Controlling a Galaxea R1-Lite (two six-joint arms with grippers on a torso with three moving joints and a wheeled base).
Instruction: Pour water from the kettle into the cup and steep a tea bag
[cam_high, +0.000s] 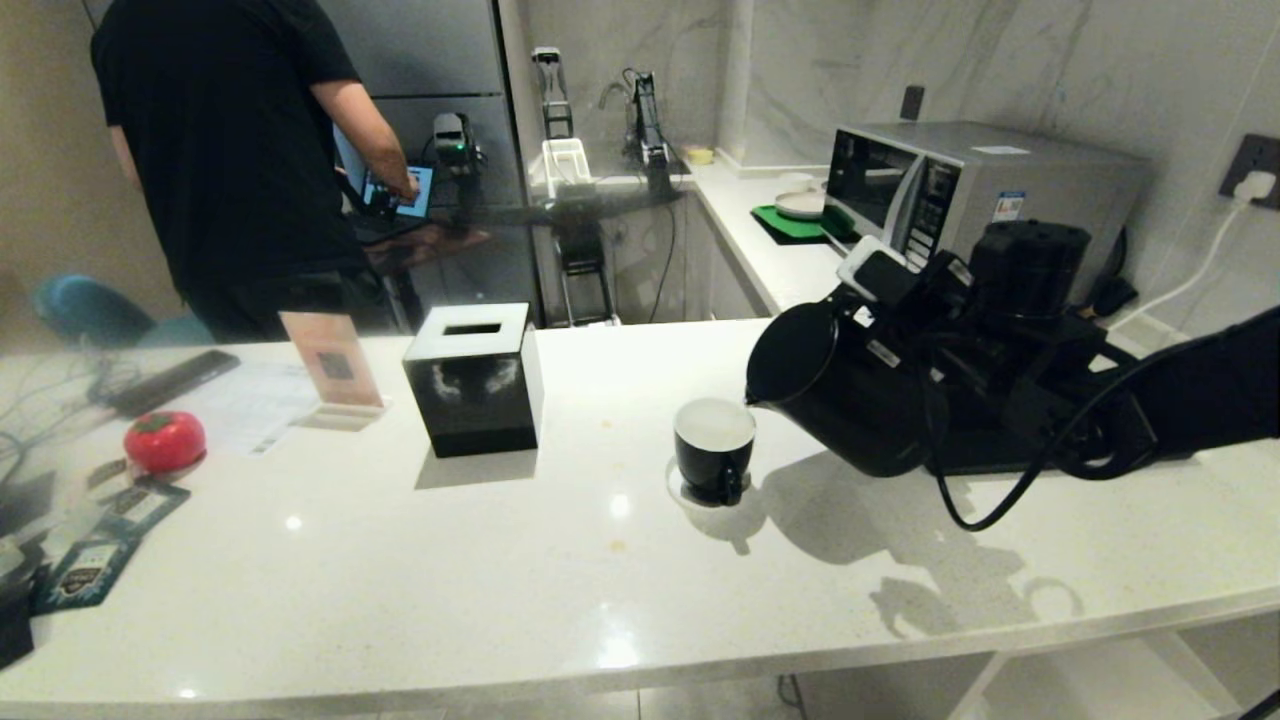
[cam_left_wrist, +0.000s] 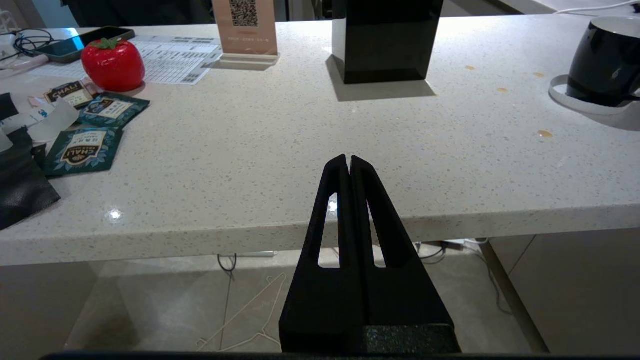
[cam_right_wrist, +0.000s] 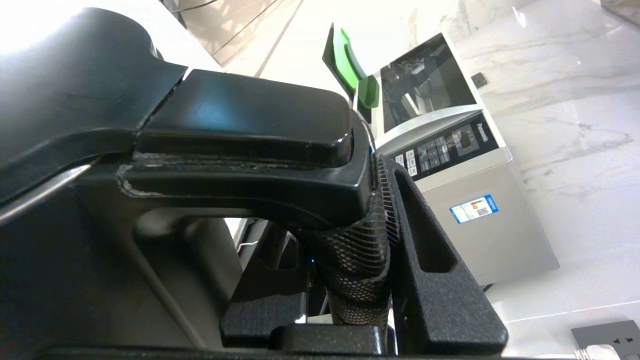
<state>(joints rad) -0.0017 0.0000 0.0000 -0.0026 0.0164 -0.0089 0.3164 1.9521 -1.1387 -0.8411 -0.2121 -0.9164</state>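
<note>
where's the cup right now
In the head view the cup stands upright on the white counter, just right of centre, between the black tissue box and the tilted kettle, under its spout.

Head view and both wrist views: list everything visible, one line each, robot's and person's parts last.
kettle: one, black, tilted, spout by the cup
cup: one, black, white inside, counter centre
tissue box: one, black, left of cup
tomato-shaped object: one, red, counter's left
tea packets: several, teal, left edge
microwave: one, silver, back counter
person: one, black shirt, behind counter
left end effector: shut, before the counter edge
right end effector: clamped on kettle handle
</note>
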